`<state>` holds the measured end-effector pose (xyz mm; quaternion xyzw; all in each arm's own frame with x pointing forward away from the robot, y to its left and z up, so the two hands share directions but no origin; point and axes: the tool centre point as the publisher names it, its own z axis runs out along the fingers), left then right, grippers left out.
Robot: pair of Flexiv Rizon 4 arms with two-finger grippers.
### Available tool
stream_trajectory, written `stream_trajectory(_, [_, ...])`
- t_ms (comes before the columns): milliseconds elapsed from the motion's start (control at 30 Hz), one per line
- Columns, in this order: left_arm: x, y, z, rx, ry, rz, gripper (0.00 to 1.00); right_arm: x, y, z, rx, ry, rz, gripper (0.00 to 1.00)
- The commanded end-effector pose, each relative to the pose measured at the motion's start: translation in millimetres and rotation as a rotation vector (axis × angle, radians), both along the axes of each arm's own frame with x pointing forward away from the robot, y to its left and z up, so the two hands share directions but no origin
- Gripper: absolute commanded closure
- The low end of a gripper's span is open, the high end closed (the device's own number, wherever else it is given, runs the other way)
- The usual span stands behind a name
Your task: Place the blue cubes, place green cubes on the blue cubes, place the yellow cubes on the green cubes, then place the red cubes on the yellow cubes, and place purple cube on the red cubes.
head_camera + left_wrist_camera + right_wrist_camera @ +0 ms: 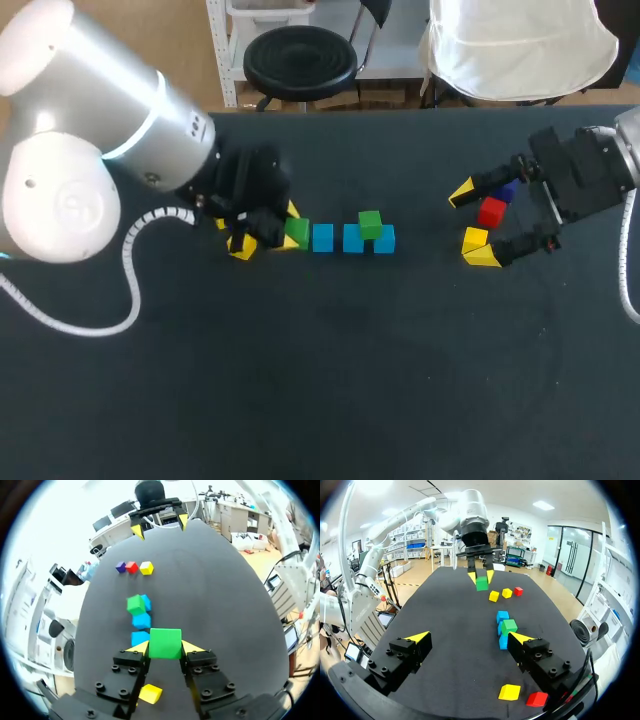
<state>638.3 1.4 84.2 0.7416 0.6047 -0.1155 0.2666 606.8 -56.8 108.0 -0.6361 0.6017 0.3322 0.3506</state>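
My left tool [165,649] is clenched on a green cube [165,643], with a yellow tip pressed to each side. It holds the cube just at one end of the row of three blue cubes [322,237] on the desk [300,380]. A second green cube [370,223] sits on top of the row's other end. My right tool [472,224] hangs released, fingers spread wide. A purple cube [506,190], a red cube [491,211] and a yellow cube [475,239] lie in a line close by its fingers.

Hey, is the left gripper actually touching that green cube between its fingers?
Touching. The left wrist view shows both yellow tips of the left gripper pressed against opposite sides of the green cube.
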Motion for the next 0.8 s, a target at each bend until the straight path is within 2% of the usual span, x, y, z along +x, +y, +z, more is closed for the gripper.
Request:
stream_trajectory(33, [8.5, -4.9, 2.7, 0.008, 0.020, -0.033, 1.00, -0.4, -0.1, -0.2, 0.001, -0.002, -0.001, 0.00])
stream_trajectory(133, [5.1, -8.8, 4.4, 0.022, 0.021, -0.077, 1.00, -0.4, -0.1, -0.2, 0.001, -0.002, -0.001, 0.00])
stream_trajectory(233, [2.2, -12.6, 4.4, 0.079, 0.007, -0.046, 1.00, -0.4, -0.1, -0.2, 0.001, -0.002, -0.001, 0.00])
stream_trajectory(800, [1.8, -12.9, 4.5, 0.078, 0.008, -0.031, 1.00, -0.4, -0.1, -0.2, 0.001, -0.002, -0.001, 0.00])
